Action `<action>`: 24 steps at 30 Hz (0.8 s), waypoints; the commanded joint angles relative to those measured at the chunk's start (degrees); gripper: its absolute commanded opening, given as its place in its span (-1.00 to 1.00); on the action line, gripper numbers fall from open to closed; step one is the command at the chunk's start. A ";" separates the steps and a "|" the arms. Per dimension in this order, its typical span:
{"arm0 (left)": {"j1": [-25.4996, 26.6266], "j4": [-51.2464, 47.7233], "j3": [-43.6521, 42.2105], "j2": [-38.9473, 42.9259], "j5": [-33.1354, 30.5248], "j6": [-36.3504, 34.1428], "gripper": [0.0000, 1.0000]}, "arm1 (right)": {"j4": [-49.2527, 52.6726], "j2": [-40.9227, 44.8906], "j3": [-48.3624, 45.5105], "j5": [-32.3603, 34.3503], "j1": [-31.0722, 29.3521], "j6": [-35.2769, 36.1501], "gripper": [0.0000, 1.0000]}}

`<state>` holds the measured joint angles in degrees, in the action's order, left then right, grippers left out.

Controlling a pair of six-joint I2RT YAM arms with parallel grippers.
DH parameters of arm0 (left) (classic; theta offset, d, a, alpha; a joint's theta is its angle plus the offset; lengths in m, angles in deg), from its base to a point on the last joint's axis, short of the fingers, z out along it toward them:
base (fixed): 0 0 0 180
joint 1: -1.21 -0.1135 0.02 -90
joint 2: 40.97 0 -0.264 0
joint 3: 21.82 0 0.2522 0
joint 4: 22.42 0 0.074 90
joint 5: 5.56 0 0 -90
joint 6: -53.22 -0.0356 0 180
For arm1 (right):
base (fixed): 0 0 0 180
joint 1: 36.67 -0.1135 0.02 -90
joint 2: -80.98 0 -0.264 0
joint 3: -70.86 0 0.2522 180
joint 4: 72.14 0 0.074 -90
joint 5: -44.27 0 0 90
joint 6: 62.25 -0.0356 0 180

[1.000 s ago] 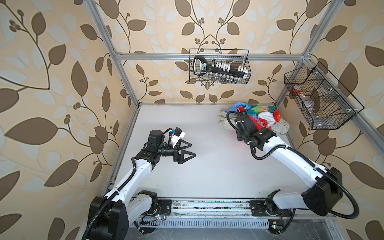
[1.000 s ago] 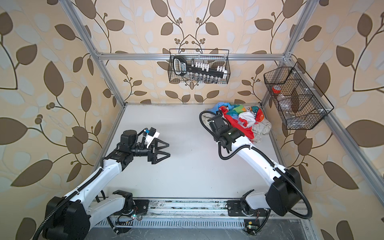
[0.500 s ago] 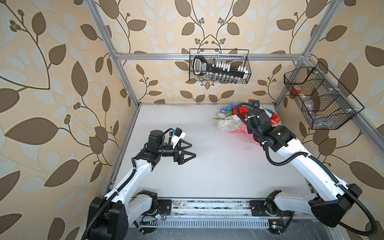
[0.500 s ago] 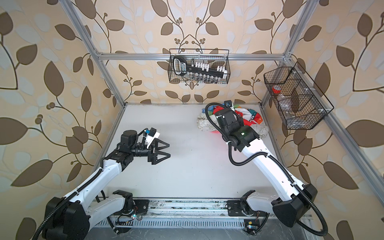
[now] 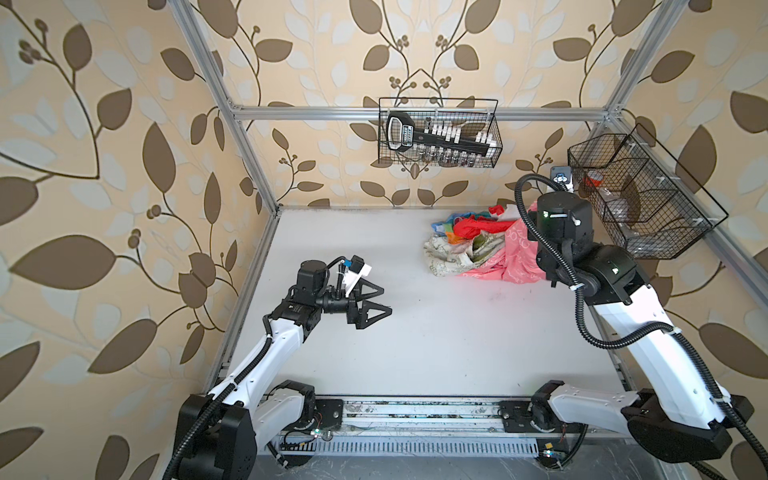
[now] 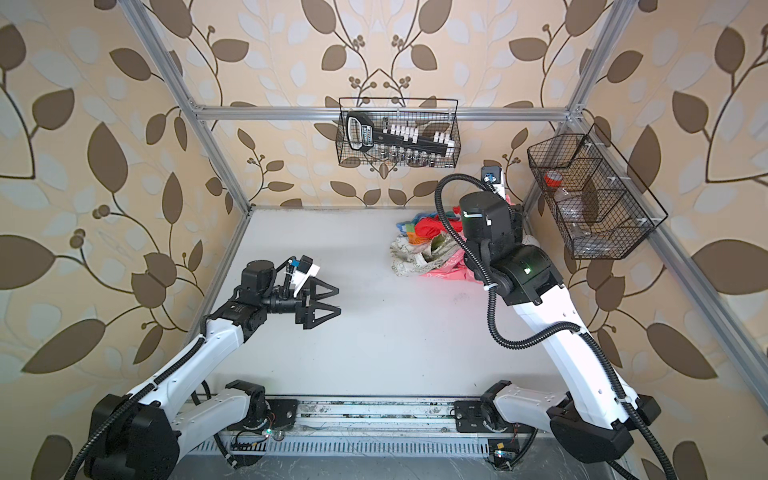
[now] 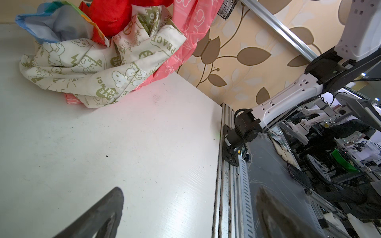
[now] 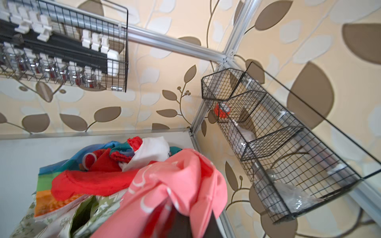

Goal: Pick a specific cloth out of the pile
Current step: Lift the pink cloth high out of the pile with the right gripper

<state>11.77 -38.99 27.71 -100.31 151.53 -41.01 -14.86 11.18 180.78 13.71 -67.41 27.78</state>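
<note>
The pile (image 5: 455, 243) (image 6: 415, 249) lies at the table's back right, a heap with a red fabric and a cream printed one (image 7: 82, 66) (image 8: 86, 181). The coral-pink cloth (image 5: 515, 259) (image 6: 446, 272) (image 7: 193, 35) (image 8: 177, 183) rises out of the pile's right side. My right gripper (image 8: 185, 220) is shut on it, with a bunched fold draped over the jaws. In both top views the wrist hides those jaws. My left gripper (image 5: 386, 300) (image 6: 339, 299) (image 7: 189, 192) hovers open and holds nothing, left of the table's middle and far from the pile.
A wire basket of tools (image 5: 438, 133) (image 8: 61, 61) hangs on the back wall. A second wire basket (image 5: 640, 199) (image 8: 278, 148) hangs on the right wall, close to my right wrist. The arms' mounting rail (image 5: 415, 409) runs along the table's front edge.
My right arm has risen and swung right from the pile, pulling the pink cloth up with it. The other fabrics shifted a little. The left arm has not moved.
</note>
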 commanded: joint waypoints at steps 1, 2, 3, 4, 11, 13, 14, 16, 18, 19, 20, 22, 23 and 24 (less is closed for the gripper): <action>0.59 0.70 -0.01 1.08 1.39 -1.11 0.98 | -9.00 1.95 5.09 7.68 -0.17 7.56 -1.00; 0.60 0.70 0.00 0.99 1.46 -1.07 0.98 | -10.70 1.95 5.97 8.30 -0.15 9.56 -1.00; 0.59 0.70 0.10 0.97 1.46 -1.10 0.98 | -12.57 1.87 7.20 8.78 -0.16 11.76 -1.00; 0.59 0.70 0.14 0.89 1.46 -1.09 0.98 | -14.32 1.71 8.42 9.10 -0.13 13.94 -1.00; 0.61 0.70 0.11 0.81 1.46 -1.13 0.98 | -24.66 -0.37 16.57 9.44 -0.78 25.12 -1.00; 0.62 0.70 0.09 0.63 1.46 -1.19 0.98 | -29.07 -0.60 17.34 9.51 -2.27 28.57 -1.00; 0.61 0.71 0.17 0.49 1.46 -1.22 0.98 | -30.92 -0.81 17.56 9.56 -3.00 29.90 -1.00; 0.68 0.53 0.27 0.19 1.46 -1.22 0.98 | -35.99 -1.30 17.75 10.13 -5.05 33.70 -1.00; 0.68 0.44 0.35 0.01 1.38 -1.35 0.98 | -40.17 -1.99 18.00 9.93 -6.61 36.89 -1.00; 0.60 0.43 0.35 0.00 1.38 -1.31 0.98 | -41.19 -2.63 18.82 9.35 -7.31 37.57 -1.00; 0.62 0.42 0.35 0.00 1.38 -1.31 0.98 | -41.24 -3.26 19.69 8.81 -7.68 37.59 -1.00; 0.67 0.40 0.35 -0.13 1.38 -1.31 0.98 | -41.19 -5.26 22.38 7.33 -8.77 37.93 -1.00; 0.64 0.40 0.35 -0.16 1.33 -1.39 0.98 | -41.18 -6.26 23.44 6.43 -8.81 38.12 -1.00; 0.66 0.44 0.35 -0.19 1.31 -1.42 0.98 | -41.31 -7.86 25.07 5.15 -9.92 38.34 -1.00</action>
<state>11.80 -38.99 27.71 -100.37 151.53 -41.14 -50.11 5.26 202.22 22.37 -75.85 63.14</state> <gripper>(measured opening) 0.989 0.050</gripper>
